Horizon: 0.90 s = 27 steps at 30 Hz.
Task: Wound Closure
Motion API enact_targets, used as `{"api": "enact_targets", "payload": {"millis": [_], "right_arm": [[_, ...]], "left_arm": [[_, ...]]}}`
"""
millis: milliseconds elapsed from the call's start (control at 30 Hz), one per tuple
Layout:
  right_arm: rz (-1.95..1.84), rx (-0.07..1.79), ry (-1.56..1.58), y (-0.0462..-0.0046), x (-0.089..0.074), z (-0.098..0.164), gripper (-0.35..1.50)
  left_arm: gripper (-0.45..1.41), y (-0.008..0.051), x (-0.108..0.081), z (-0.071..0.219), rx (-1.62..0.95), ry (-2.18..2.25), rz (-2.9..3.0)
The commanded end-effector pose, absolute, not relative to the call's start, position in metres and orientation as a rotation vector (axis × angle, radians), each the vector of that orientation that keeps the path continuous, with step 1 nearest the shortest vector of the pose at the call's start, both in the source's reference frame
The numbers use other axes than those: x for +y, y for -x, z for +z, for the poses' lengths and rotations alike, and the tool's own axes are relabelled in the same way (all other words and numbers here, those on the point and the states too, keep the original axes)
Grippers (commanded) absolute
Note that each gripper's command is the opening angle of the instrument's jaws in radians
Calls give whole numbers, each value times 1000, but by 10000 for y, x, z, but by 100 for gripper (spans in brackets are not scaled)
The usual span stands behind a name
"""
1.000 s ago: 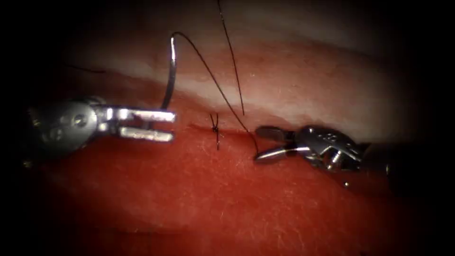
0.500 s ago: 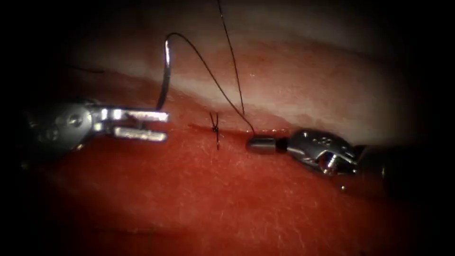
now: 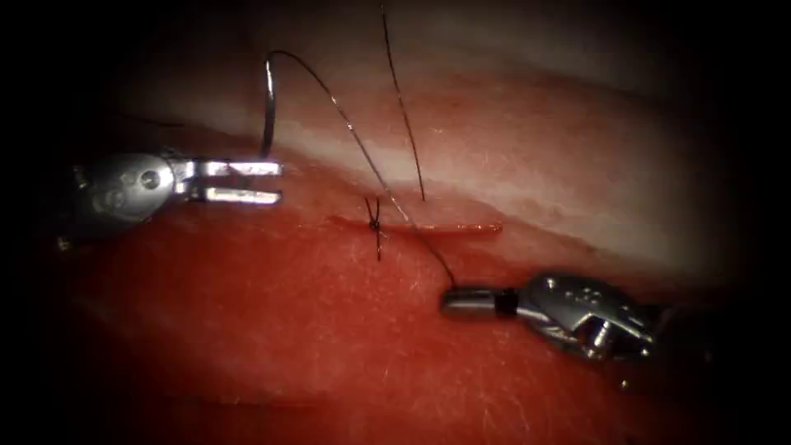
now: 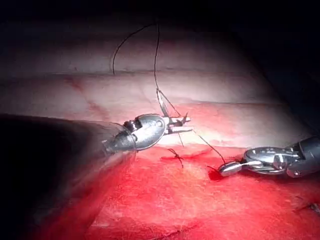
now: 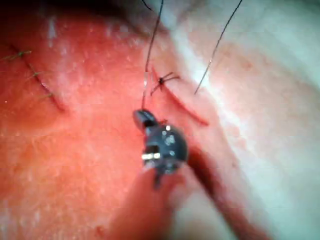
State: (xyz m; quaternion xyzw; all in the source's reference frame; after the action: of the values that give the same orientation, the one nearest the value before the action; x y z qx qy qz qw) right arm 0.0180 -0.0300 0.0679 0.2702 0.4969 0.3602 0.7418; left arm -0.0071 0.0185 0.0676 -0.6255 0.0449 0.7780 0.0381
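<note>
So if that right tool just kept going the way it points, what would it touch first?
Probably nothing soon: the right tool, shut on the thread, points left over bare tissue, passing below the knot. Depth is hard to judge.

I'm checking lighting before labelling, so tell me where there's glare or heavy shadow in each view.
Endoscope view: dark all round the edge; glare on the left tool, which holds the needle by its threadless end, clear of the tissue. Left wrist view: the shaft lies in shadow. Right wrist view: tissue brightly lit; right tool shut on the thread.
</note>
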Motion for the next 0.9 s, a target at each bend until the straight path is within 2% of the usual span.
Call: {"api": "enact_targets", "payload": {"millis": [33, 367, 400, 433, 533, 567, 633, 733, 900], "right_arm": [[781, 1096, -601, -191, -311, 675, -35], [749, 1114, -588, -199, -323, 656, -35], [719, 1128, -560, -199, -321, 657, -10], [691, 1145, -532, -198, -318, 658, 27], [637, 1194, -453, -194, -307, 666, 106], [616, 1199, -433, -192, -303, 669, 118], [577, 1204, -390, -189, -295, 677, 131], [560, 1204, -360, -187, -286, 689, 141], [554, 1194, -333, -187, -274, 710, 146]], "left_arm": [[-45, 73, 191, 686, 141, 1907, 2393], [-45, 61, 199, 692, 148, 1862, 2408], [-45, 60, 199, 688, 144, 1865, 2407], [-45, 58, 199, 685, 141, 1868, 2405], [-45, 50, 200, 673, 142, 1874, 2411], [-45, 46, 200, 669, 135, 1875, 2413], [-45, 37, 201, 661, 136, 1881, 2400], [-45, 27, 202, 650, 132, 1889, 2389], [-45, 22, 200, 642, 129, 1891, 2387]]}}
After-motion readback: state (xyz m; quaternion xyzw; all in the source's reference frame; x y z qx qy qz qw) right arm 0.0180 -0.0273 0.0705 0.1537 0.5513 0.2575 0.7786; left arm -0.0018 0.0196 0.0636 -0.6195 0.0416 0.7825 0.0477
